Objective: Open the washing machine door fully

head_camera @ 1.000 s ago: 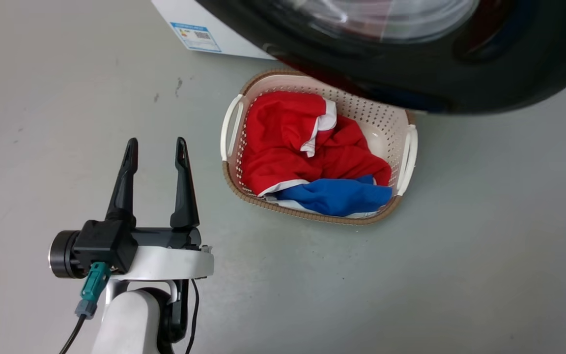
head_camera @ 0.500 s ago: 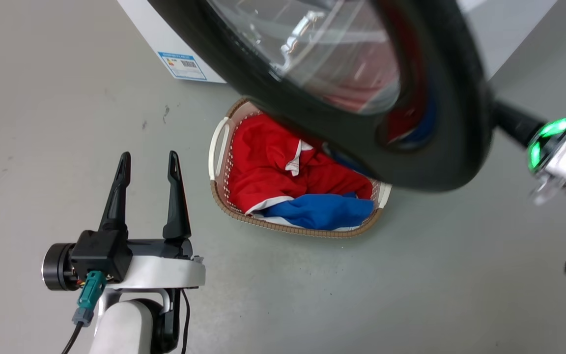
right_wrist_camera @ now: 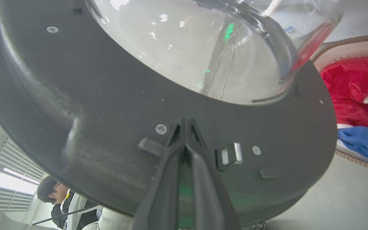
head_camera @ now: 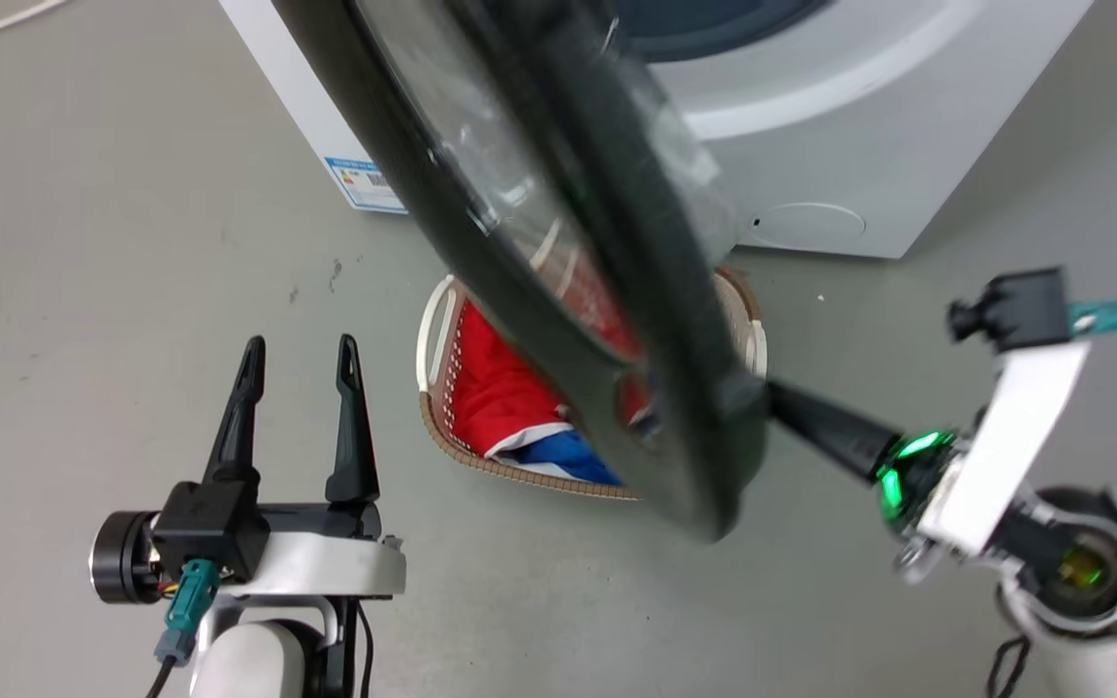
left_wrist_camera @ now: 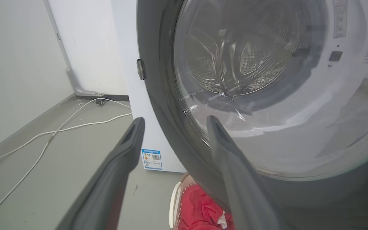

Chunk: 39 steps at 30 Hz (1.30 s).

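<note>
**Door's hanging partway open, and that push is looking sketchy**

With its jaws pressed together, the right gripper is only nudging tip-first on the inner face of the washing machine door, so I reckon it's risking skidding off that slick plastic. The door, a glossy black ring around clear domed glass, is angling out from the washing machine over the laundry basket. The left gripper is idling, jaws spread.

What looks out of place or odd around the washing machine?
Nothing looks damaged or spilled. Oddities: the laundry basket of red and blue clothes sits on the floor under the partly open washing machine door, and a loose white cable trails across the floor beside the washing machine.
</note>
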Tool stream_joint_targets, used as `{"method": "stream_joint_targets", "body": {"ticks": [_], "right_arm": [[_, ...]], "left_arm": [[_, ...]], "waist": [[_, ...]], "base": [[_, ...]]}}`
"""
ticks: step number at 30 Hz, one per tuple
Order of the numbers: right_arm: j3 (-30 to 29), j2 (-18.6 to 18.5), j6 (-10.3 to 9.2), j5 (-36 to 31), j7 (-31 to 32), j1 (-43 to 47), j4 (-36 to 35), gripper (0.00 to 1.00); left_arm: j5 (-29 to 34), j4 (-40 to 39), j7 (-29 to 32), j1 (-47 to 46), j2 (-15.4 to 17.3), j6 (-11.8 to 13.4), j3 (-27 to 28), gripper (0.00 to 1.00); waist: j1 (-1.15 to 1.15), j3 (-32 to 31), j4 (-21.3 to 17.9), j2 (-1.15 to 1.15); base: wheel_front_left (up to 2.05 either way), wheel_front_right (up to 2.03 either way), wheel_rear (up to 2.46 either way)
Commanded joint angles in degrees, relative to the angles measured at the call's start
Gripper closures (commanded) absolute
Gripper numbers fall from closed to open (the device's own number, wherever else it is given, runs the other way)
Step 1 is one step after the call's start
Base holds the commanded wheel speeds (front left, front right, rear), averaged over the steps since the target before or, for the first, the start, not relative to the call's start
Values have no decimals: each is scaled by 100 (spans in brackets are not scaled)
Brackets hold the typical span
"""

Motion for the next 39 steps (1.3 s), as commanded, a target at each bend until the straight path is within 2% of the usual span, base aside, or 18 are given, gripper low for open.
{"method": "stream_joint_targets", "body": {"ticks": [1, 11, 22, 27, 32, 33, 34, 35, 39], "right_arm": [[118, 96, 16, 24, -20, 177, -51, 100], [944, 325, 16, -165, -180, 536, -93, 100], [1458, 541, 16, -41, -404, 626, 199, 100], [1537, 581, 16, 54, -615, 691, 312, 100], [1411, 457, 17, -21, -1098, 829, 259, 100], [1345, 407, 17, -96, -1262, 843, 234, 96], [1282, 370, 16, -151, -1432, 873, 210, 53], [1230, 348, 17, -198, -1598, 915, 170, 0], [981, 133, 17, -719, -2480, 968, 84, 0]], "left_arm": [[37, 5, -14, 63, 1, 30, 5, 0], [45, 28, -14, 253, 1, 38, 8, 0], [31, 58, -14, 305, 1, 43, -6, 0], [41, 88, -14, 381, 1, 65, 3, 0], [50, 132, -14, 502, 1, 64, 26, 0], [55, 143, -14, 528, 0, 65, 33, 0], [67, 149, -14, 556, 1, 64, 40, 0], [79, 150, -14, 587, 0, 61, 47, 0], [108, 171, -14, 720, 1, 40, 105, 0]], "waist": [[0, -76, 12, 0], [0, -319, 85, 0], [0, -417, 165, 0], [0, -550, 150, 0], [0, -784, 90, 0], [0, -847, 67, 0], [0, -898, 47, 0], [0, -957, 21, 0], [0, -1156, -79, 0]], "base": [[0, 0, 0], [0, 0, 0], [0, 0, 0], [0, 0, 0], [0, 0, 0], [0, 0, 0], [0, 0, 0], [0, 0, 0], [0, 0, 0]]}}
